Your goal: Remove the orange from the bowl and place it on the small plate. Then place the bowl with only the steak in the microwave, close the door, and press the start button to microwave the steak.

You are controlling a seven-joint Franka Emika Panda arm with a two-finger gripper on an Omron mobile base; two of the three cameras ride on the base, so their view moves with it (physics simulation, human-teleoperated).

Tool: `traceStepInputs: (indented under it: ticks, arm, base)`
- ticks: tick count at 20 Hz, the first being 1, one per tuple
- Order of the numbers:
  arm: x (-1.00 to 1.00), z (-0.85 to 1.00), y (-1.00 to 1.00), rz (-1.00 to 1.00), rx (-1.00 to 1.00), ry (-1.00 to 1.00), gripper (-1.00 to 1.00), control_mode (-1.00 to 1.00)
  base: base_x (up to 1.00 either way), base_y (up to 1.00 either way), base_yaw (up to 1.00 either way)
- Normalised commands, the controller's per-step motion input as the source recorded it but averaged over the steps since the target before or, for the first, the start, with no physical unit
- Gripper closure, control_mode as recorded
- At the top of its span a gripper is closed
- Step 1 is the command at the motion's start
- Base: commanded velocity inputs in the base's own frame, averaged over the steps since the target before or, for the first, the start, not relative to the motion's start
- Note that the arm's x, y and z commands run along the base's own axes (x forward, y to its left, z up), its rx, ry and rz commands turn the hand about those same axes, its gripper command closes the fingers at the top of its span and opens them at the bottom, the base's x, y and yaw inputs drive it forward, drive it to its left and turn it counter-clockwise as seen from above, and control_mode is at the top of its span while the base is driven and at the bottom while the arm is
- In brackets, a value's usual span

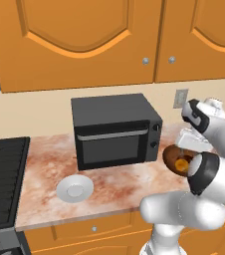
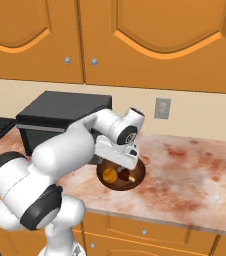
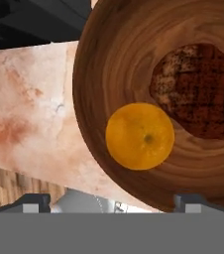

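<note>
The glossy dark-brown bowl stands on the counter to the right of a black microwave. The orange lies in it beside the dark reddish steak. My gripper hovers just above the bowl, open, its fingertips spread wide to either side of the orange and touching nothing. From the right base view the bowl holds the orange and the steak under the hand. The small plate sits pale grey at the counter's front left. The microwave is in view and its door is shut.
The black microwave stands at the back of the marbled counter. A dark stovetop lies at the left. Orange cabinets hang above, and a wall outlet is behind the bowl. Bare counter stretches right of the bowl.
</note>
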Motion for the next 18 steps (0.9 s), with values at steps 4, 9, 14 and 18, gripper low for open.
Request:
traceStepInputs:
  ticks: [4, 9, 14, 18]
  arm:
    - [0.01, -0.52, -0.04, 0.06, 0.0, 0.03, -1.0, -1.0]
    - [0.14, -0.32, -0.02, 0.0, 0.0, 0.0, -1.0, -1.0]
    - [0.24, -0.27, 0.0, 0.01, 0.0, 0.01, -1.0, -1.0]
    - [0.04, -0.19, 0.0, 0.01, 0.0, 0.0, -1.0, -1.0]
  base:
    - [0.0, 0.0, 0.0]
    - [0.0, 0.0, 0.0]
    - [0.0, 0.0, 0.0]
    - [0.0, 0.0, 0.0]
